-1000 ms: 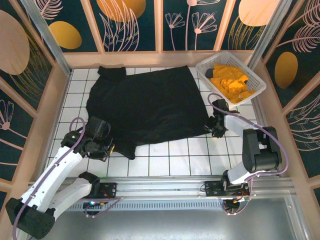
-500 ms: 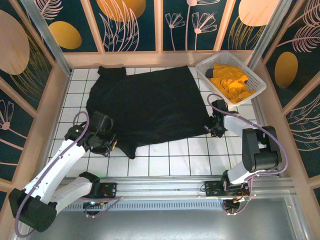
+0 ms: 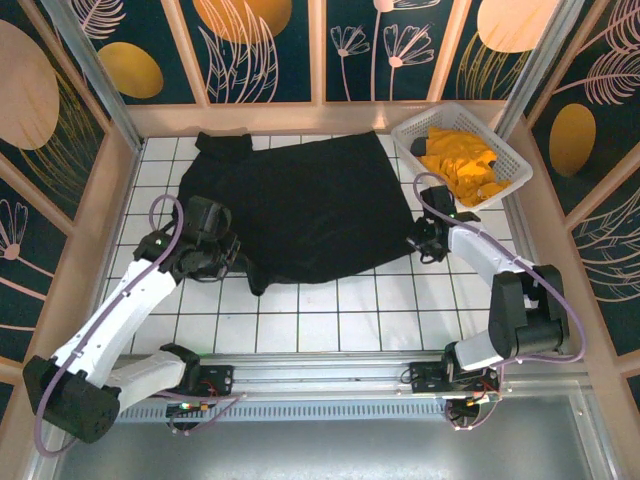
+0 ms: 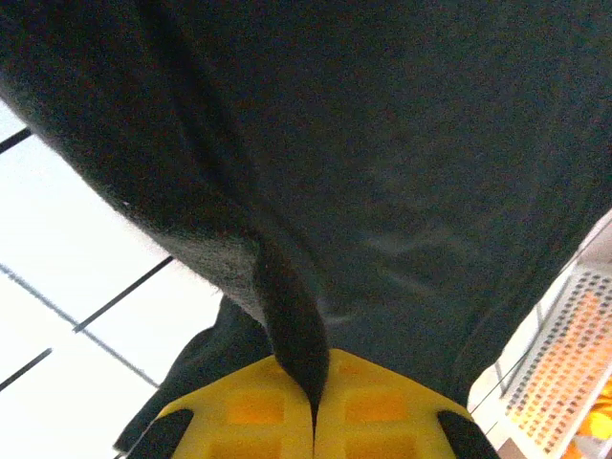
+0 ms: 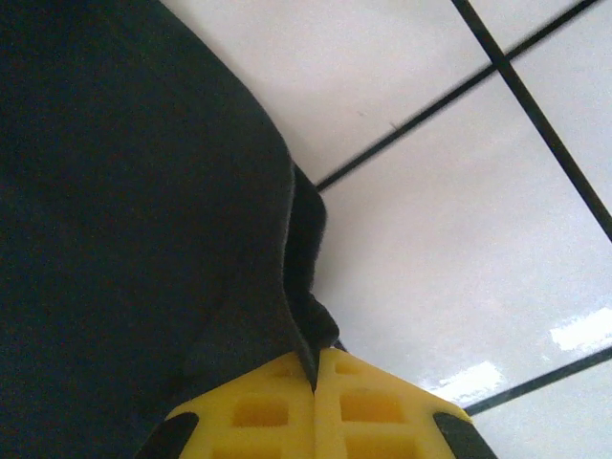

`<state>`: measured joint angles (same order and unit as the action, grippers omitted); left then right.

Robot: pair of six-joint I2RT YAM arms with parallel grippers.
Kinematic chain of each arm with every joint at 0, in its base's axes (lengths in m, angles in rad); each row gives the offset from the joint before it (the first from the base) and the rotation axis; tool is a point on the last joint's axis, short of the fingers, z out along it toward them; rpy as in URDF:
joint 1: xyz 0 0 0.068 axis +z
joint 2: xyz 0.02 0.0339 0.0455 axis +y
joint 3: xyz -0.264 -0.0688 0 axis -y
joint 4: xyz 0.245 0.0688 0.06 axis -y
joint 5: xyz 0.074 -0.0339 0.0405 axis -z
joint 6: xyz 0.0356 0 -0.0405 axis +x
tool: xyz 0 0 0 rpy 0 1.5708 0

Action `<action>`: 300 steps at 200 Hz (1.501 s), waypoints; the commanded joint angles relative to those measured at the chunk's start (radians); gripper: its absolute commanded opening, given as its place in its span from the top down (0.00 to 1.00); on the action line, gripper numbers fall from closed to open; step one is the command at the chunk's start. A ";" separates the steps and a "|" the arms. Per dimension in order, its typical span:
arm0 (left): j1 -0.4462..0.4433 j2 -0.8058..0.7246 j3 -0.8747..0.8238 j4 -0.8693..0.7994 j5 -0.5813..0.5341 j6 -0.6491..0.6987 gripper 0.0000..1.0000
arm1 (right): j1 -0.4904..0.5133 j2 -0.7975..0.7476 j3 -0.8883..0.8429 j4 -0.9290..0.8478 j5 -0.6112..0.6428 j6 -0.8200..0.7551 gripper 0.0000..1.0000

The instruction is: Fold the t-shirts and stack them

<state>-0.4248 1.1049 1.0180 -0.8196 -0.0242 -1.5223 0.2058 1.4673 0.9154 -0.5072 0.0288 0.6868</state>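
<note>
A large black t-shirt (image 3: 295, 205) lies spread over the white tiled table (image 3: 340, 315). My left gripper (image 3: 222, 250) is shut on its near left edge, and the cloth (image 4: 287, 191) hangs pinched between the yellow fingers (image 4: 249, 411). At the shirt's near right corner my right gripper (image 3: 420, 245) is shut on the cloth (image 5: 143, 191), which runs down between its yellow fingers (image 5: 368, 406). Both near corners are lifted off the tiles. Orange-yellow t-shirts (image 3: 462, 165) lie bunched in the basket.
The white lattice basket (image 3: 415, 130) stands at the back right corner. Patterned walls close in the table on three sides. Bare white tiles (image 5: 449, 239) lie in front of the shirt, and the arms' rail (image 3: 330, 370) runs along the near edge.
The right gripper has closed on the shirt's near right corner. Both grippers have moved toward the back with the near edge, and the shirt's front hem has drawn back from the near tiles.
</note>
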 commanded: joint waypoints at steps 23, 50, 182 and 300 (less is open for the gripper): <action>0.075 0.116 0.074 0.068 -0.117 0.126 1.00 | 0.006 0.093 0.138 -0.039 -0.006 -0.009 1.00; 0.157 0.139 0.087 0.126 -0.147 0.198 1.00 | 0.008 0.159 0.227 -0.039 -0.008 -0.009 1.00; 0.306 0.342 0.186 0.199 -0.264 0.466 1.00 | 0.017 0.565 0.702 -0.085 -0.067 -0.079 1.00; 0.314 0.547 0.262 0.213 -0.297 0.572 1.00 | 0.020 0.679 0.859 -0.164 0.068 -0.051 1.00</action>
<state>-0.1230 1.6245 1.2434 -0.6205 -0.2760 -0.9939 0.2207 2.1368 1.7336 -0.6289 0.0368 0.6163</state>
